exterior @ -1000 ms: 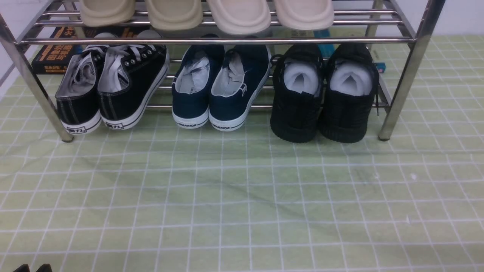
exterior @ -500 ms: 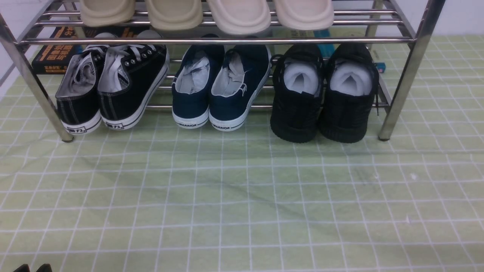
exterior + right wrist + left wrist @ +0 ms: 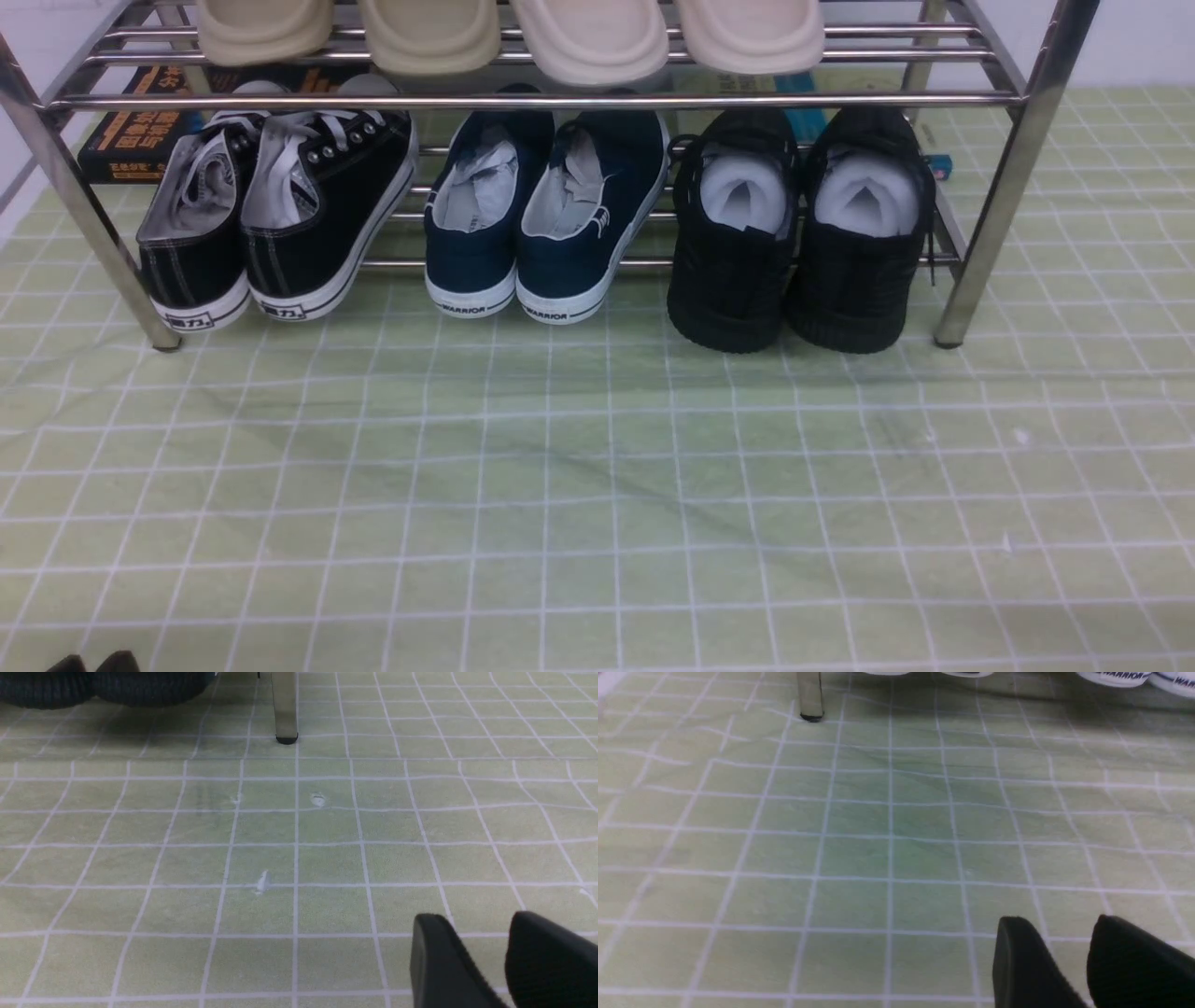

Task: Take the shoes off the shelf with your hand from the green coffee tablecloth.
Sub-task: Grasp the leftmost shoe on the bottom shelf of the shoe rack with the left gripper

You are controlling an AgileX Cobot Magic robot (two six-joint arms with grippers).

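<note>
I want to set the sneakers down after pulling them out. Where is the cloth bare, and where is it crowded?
Bare: the green cloth between the shoe heels and the robot's side, as wide as the shelf. Crowded: its lower tier, black sneakers, navy slip-ons and black knit shoes side by side.

Rear: plain white wall (image 3: 1139, 37), seen at both top corners. Ground surface: pale yellow-green gridded cloth (image 3: 597, 485), lightly creased, with small white flecks. Left rear: flat black box with orange lettering (image 3: 131, 140). Right rear: blue item (image 3: 801, 117), unidentifiable. Lighting even, shadows soft.
</note>
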